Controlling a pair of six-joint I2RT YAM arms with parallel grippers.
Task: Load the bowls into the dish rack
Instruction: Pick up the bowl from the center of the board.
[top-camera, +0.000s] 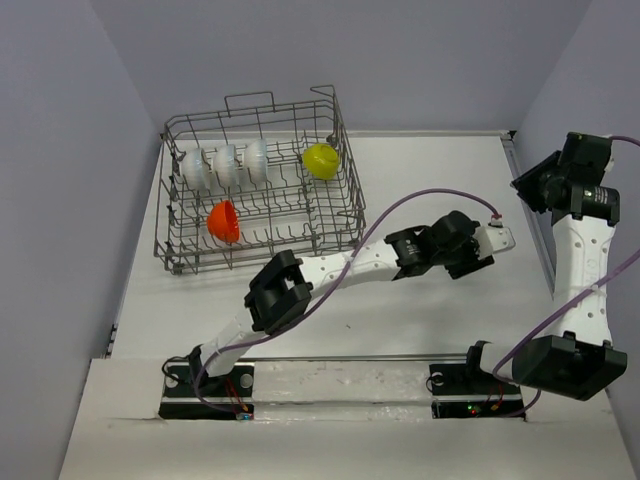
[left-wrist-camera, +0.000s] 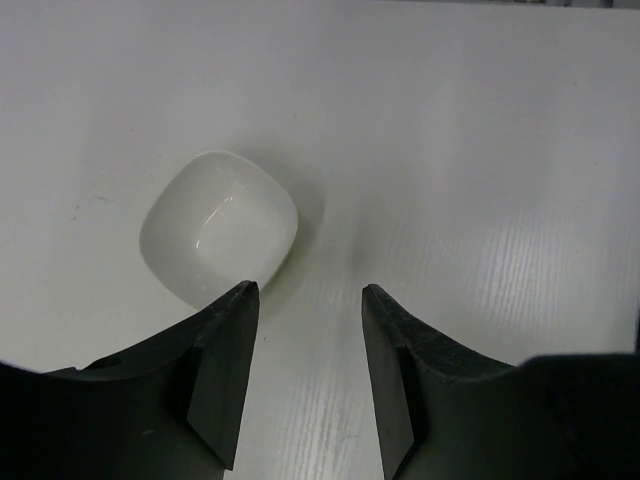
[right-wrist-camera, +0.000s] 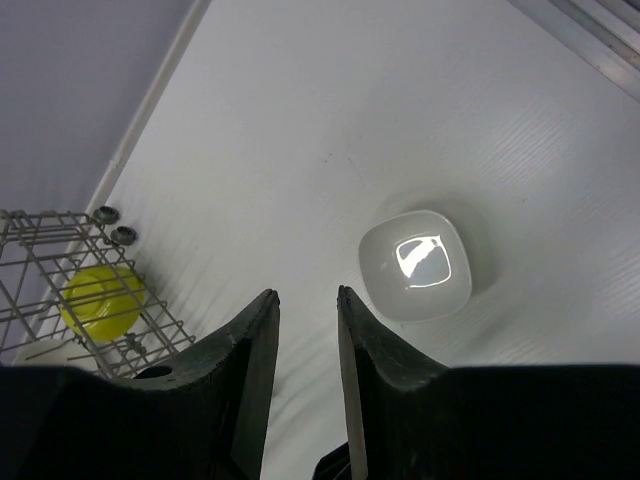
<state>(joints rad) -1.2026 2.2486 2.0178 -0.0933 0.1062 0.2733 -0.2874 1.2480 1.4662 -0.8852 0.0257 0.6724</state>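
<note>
The grey wire dish rack (top-camera: 185, 262) stands at the far left and holds three white bowls (top-camera: 226, 165), a yellow bowl (top-camera: 320, 159) and an orange bowl (top-camera: 224, 221). A white square bowl (left-wrist-camera: 218, 228) sits upright on the table; it also shows in the right wrist view (right-wrist-camera: 416, 265). My left gripper (left-wrist-camera: 310, 290) is open and empty above the table, with the bowl just ahead of its left finger; the arm reaches far right (top-camera: 497, 238). My right gripper (right-wrist-camera: 307, 293) is open and empty, raised at the right side (top-camera: 525, 185). The rack corner (right-wrist-camera: 150, 325) and yellow bowl (right-wrist-camera: 100, 300) show there.
Purple walls enclose the white table (top-camera: 420, 160) on three sides. A metal rail (top-camera: 530, 215) runs along the table's right edge. The left arm's cable (top-camera: 420, 197) loops over the table's middle.
</note>
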